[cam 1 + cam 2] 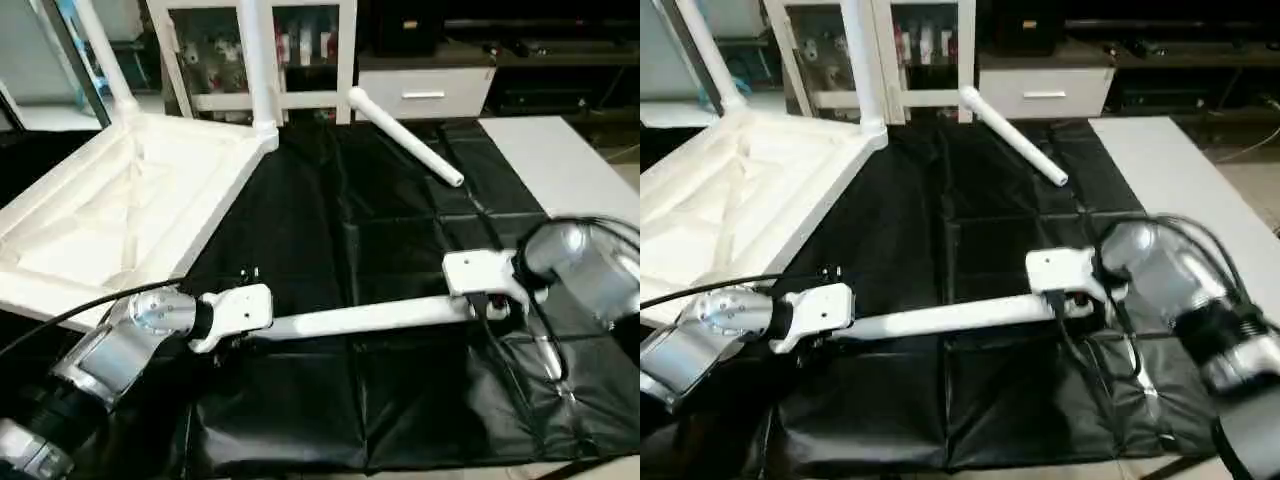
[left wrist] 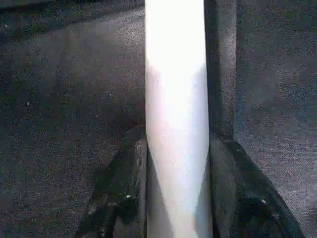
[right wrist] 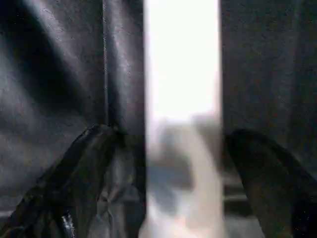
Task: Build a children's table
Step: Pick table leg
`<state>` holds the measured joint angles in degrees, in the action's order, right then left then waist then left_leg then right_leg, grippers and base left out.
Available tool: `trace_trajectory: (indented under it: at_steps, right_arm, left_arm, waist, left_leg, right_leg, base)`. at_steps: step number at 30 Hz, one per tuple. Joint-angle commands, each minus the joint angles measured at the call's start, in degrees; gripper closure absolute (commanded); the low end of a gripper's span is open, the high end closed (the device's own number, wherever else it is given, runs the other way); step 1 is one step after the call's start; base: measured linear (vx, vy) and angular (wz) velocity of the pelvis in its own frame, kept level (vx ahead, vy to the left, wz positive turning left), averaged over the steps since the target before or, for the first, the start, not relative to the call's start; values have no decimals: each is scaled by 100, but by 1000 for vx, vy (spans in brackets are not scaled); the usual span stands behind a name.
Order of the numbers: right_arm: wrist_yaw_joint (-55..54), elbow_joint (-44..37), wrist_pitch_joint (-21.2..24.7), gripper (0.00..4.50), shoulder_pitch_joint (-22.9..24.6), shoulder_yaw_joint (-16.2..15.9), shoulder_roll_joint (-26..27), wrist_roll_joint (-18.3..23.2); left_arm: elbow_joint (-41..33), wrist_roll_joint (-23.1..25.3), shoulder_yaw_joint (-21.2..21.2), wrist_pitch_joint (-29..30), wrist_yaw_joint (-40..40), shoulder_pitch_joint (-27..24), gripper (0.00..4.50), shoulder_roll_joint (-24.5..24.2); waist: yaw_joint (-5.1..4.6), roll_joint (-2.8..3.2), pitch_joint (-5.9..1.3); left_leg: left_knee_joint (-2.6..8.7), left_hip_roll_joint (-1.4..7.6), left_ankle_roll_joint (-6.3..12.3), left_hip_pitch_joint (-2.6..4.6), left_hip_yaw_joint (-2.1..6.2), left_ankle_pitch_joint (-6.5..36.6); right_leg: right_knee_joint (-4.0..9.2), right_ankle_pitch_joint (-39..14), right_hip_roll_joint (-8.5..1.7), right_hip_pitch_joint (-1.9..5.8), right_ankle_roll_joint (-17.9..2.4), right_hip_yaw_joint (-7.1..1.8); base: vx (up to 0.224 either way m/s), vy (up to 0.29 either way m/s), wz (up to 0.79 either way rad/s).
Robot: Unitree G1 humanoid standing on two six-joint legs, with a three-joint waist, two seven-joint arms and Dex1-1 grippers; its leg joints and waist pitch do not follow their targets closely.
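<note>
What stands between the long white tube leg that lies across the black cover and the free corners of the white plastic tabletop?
Nothing visible does. The long white tube leg lies across the black cover, with the left gripper shut on it. Bare cover lies between it and the upturned white plastic tabletop. The spare white leg lies farther back, aside.

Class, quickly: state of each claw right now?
Left claw: shut on the table leg.
Right claw: open, fingers either side of the same leg.
</note>
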<state>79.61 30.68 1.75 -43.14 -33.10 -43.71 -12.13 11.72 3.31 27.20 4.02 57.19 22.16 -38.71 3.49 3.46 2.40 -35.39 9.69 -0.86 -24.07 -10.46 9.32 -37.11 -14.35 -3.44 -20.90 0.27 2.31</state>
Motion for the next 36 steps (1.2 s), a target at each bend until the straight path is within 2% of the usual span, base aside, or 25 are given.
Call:
trace_trajectory:
  at_steps: [1,2,4,8,9,10,12,14,15,16,20,27,28,30,32,34,35,36]
  right_arm:
    - [122,102,-87,87,-98,-45,39,-53]
    - [250,163,-71,109,-147,-19,79,10]
    - [339,193,-37,125,-171,8,108,74]
    - [592,293,-33,141,-145,10,127,102]
    - [634,334,-63,166,-142,5,134,98]
    - [672,388,-102,171,-129,-13,156,80]
    - [674,407,-122,179,-119,-21,165,53]
    - [686,416,-126,206,-99,-30,177,24]
    - [696,425,-125,214,-86,-35,195,-1]
    - [692,426,-127,218,-83,-39,199,-9]
    - [618,450,-187,257,-6,-95,241,-131]
    - [508,405,-292,267,140,-157,294,-260]
    - [155,490,-443,267,122,-96,399,-338]
    - [-10,567,-450,267,94,-59,465,-369]
    - [-187,689,-479,212,41,-18,546,-425]
    - [-142,673,-441,196,41,-19,541,-440]
    - [-118,651,-392,177,42,-25,533,-468]
    - [-106,633,-372,177,43,-27,527,-489]
  left_arm:
    - [57,89,-72,-21,30,46,306,-15]
    - [80,104,-92,-50,27,46,306,3]
    - [97,118,-104,-74,16,48,306,16]
    - [126,147,-107,-95,-14,74,306,56]
    - [130,151,-108,-100,-10,77,306,61]
    - [143,157,-109,-129,0,77,306,62]
    - [145,156,-107,-140,15,76,306,67]
    - [145,160,-106,-148,31,76,306,77]
    - [149,170,-113,-151,49,76,306,83]
    - [150,170,-114,-151,55,77,306,83]
    - [148,147,-140,-146,114,71,306,102]
    - [167,165,-177,-180,114,83,306,140]
    - [161,168,-179,-179,129,82,306,155]
    - [160,171,-178,-181,135,81,306,160]
    - [159,175,-172,-187,156,79,306,161]
    - [162,180,-172,-187,162,80,306,163]
    - [164,183,-175,-188,166,81,306,166]
    - [166,186,-177,-190,168,82,306,168]
  waist:
    - [10,-95,-343]
    - [12,-86,-349]
    - [13,-105,-355]
    - [24,-120,-350]
    - [26,-117,-353]
    - [26,-95,-350]
    - [29,-104,-348]
    - [26,-107,-348]
    - [27,-104,-351]
    - [26,-77,-349]
    - [24,-83,-350]
    - [16,-78,-338]
    - [14,-78,-337]
    - [-1,-69,-335]
    - [-33,-72,-324]
    - [-46,-81,-314]
    - [-53,-99,-320]
    - [-54,-103,-318]
  left_leg:
    - [389,397,407,241,165,1238]
    - [387,397,402,241,163,1225]
    - [384,396,428,236,158,1168]
    - [380,395,470,231,152,1140]
    - [375,397,469,237,152,1174]
    - [377,396,453,236,152,1196]
    - [386,402,430,238,156,1220]
    - [386,397,421,240,152,1239]
    - [387,400,425,239,155,1220]
    - [390,399,419,240,154,1234]
    - [397,401,391,244,159,1295]
    - [426,406,271,262,166,1528]
    - [431,407,239,266,165,1586]
    - [444,400,161,272,171,1684]
    - [476,397,-7,285,184,1992]
    - [499,398,-105,298,195,2217]
    - [502,400,-131,301,198,2274]
    - [500,399,-124,298,195,2271]
  right_leg:
    - [425,-234,-484,111,-1659,-222]
    - [423,-189,-486,114,-1664,-222]
    - [408,-9,-474,116,-1690,-215]
    - [409,-5,-481,114,-1705,-216]
    - [415,-57,-488,113,-1715,-218]
    - [420,-91,-483,110,-1718,-216]
    - [417,-98,-481,107,-1712,-216]
    - [418,-104,-478,108,-1718,-216]
    - [413,-89,-481,111,-1720,-216]
    - [417,-75,-473,103,-1721,-215]
    - [413,-72,-475,106,-1732,-215]
    - [433,-250,-476,94,-1704,-226]
    - [437,-294,-477,86,-1694,-228]
    - [446,-389,-479,76,-1681,-229]
    - [464,-631,-469,69,-1615,-223]
    - [479,-849,-470,58,-1552,-229]
    - [485,-899,-475,57,-1519,-236]
    - [489,-906,-477,57,-1512,-239]
  base:
    - [0,0,0]
    - [0,0,0]
    - [0,0,0]
    - [0,0,0]
    - [0,0,0]
    - [0,0,0]
    - [0,0,0]
    - [0,0,0]
    - [0,0,0]
    - [0,0,0]
    - [0,0,0]
    - [0,0,0]
    - [0,0,0]
    - [0,0,0]
    - [0,0,0]
    - [0,0,0]
    - [0,0,0]
    - [0,0,0]
